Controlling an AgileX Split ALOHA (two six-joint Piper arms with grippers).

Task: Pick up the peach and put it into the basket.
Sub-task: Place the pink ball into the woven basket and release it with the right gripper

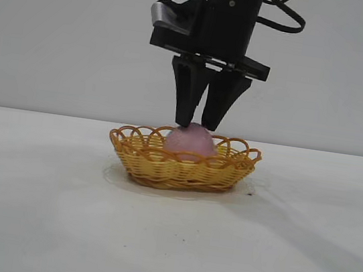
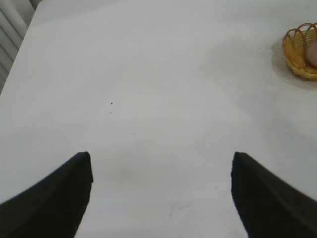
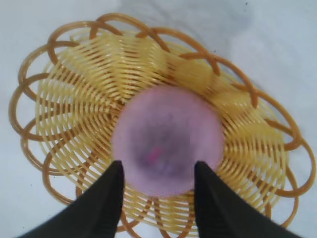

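Observation:
The pink-mauve peach [image 1: 190, 143] lies in the middle of the yellow wicker basket [image 1: 157, 168] on the white table. My right gripper [image 1: 197, 125] hangs straight down over it, open, with its two black fingertips [image 1: 184, 119] at either side of the peach's top. The right wrist view looks down on the peach [image 3: 168, 134] resting on the basket's woven floor [image 3: 74, 74], my right gripper [image 3: 158, 166] straddling its near side. My left gripper [image 2: 161, 158] is open over bare table far from the basket [image 2: 297, 54], nothing between its fingers.
The white tabletop [image 1: 36, 210] stretches all round the basket. A slatted surface [image 2: 10, 29] shows past the table's edge in the left wrist view. A plain grey wall stands behind.

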